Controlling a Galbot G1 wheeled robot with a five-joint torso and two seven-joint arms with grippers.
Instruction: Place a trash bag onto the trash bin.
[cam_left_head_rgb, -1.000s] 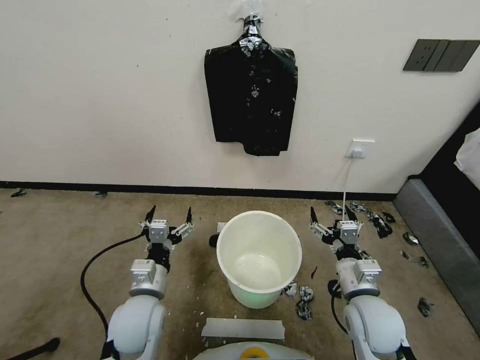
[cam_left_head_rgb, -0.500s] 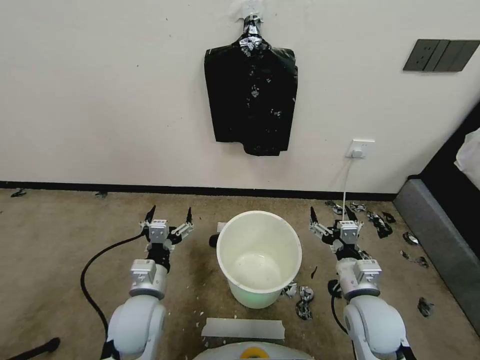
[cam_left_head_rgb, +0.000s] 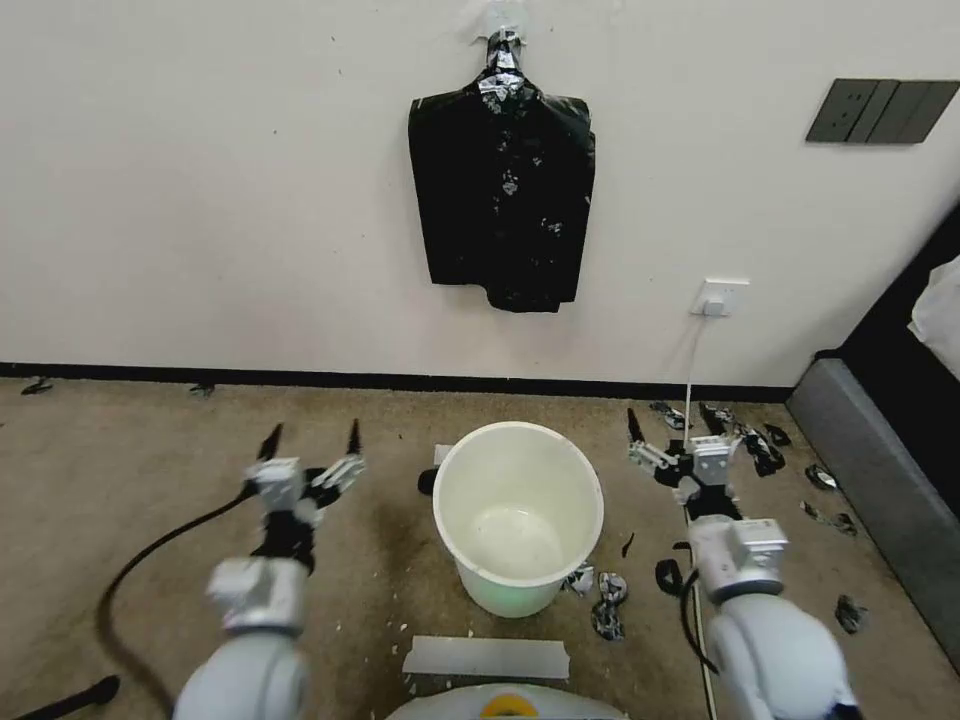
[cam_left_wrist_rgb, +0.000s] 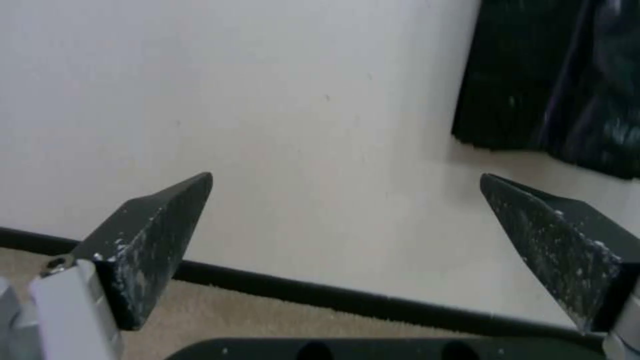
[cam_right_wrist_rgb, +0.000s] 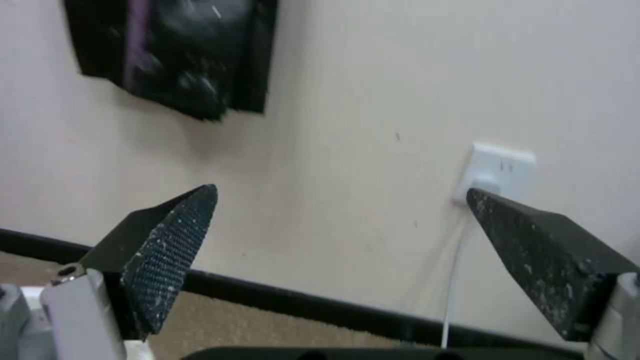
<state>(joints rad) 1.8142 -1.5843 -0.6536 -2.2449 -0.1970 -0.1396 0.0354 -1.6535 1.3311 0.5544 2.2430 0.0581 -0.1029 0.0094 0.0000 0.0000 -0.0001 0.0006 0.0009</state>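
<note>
**Bin stood bare, both claws open and empty**

The floor (cam_left_head_rgb: 120, 470) was worn tan carpet, met by a black skirting board (cam_left_head_rgb: 330, 379) under a plain off-white wall (cam_left_head_rgb: 200, 200). A bundle of black bags (cam_left_head_rgb: 502, 190) hung flat on that wall from a taped top, straight above the bin and well apart from it, its long axis vertical. A dark switch panel (cam_left_head_rgb: 880, 110) sat high on the wall to the bin's right, a white socket (cam_left_head_rgb: 720, 297) lower down with a cord dropping to the floor. A grey couch edge (cam_left_head_rgb: 870, 470) ran along the far right.

The bin (cam_left_head_rgb: 518, 515) stood upright on the carpet, mouth up, axis vertical, with nothing over its rim and nothing inside. Torn black scraps (cam_left_head_rgb: 745, 440) lay on the carpet right of the bin, more by its base (cam_left_head_rgb: 605, 600). A pale strip (cam_left_head_rgb: 487, 657) lay flat just in front of the bin.

The left gripper (cam_left_head_rgb: 310, 440) hung left of the bin, fingers spread wide, holding nothing. The right gripper (cam_left_head_rgb: 672, 425) hung right of the bin, likewise wide open and empty. Both pointed toward the wall.
</note>
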